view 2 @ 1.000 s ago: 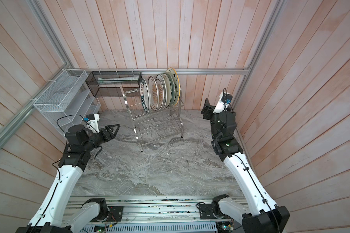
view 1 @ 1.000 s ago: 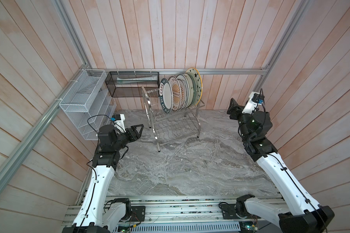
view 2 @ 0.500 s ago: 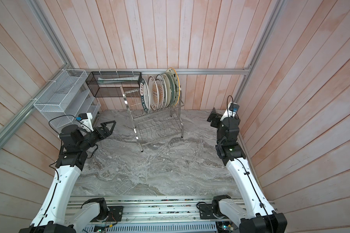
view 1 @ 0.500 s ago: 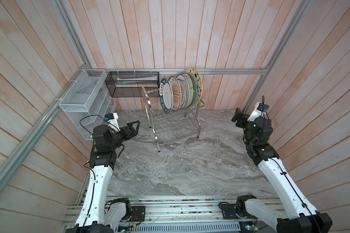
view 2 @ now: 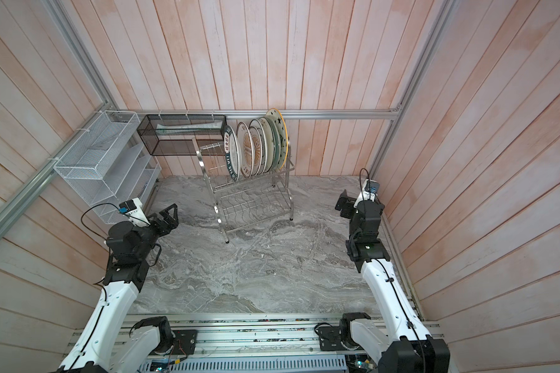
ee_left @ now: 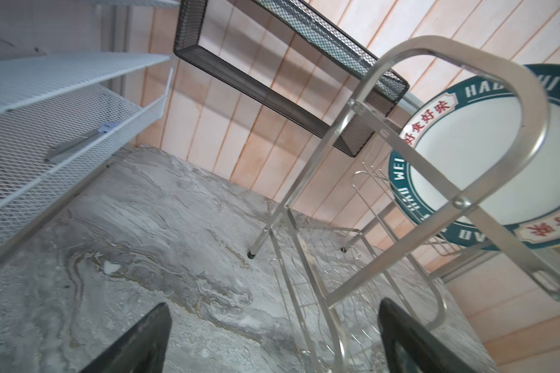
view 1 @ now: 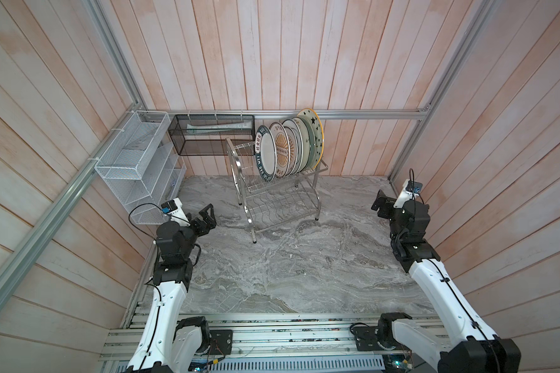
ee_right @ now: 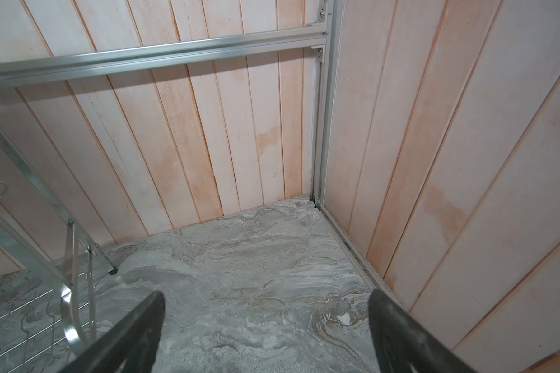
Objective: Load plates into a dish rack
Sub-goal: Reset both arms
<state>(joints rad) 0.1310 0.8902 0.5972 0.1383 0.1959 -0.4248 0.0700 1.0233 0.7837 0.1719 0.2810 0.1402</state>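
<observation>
While left gripper (view 1: 210, 215) and right gripper (view 1: 379, 203) gape beside the walls (view 1: 62, 97), marble tabletop (view 1: 288, 264) spreads between; plates (view 1: 285, 151) fill rack (view 1: 282, 200) behind.

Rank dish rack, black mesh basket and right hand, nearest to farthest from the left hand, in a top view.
1. dish rack, centre, close by the left hand.
2. black mesh basket, mounted high at the back.
3. right hand, far opposite side.

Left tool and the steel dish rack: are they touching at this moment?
Apart. In a top view the left tool, open and empty, hovers beside the dish rack, with bare marble tabletop plainly visible between its fingertips and the rack's nearest leg.
</observation>
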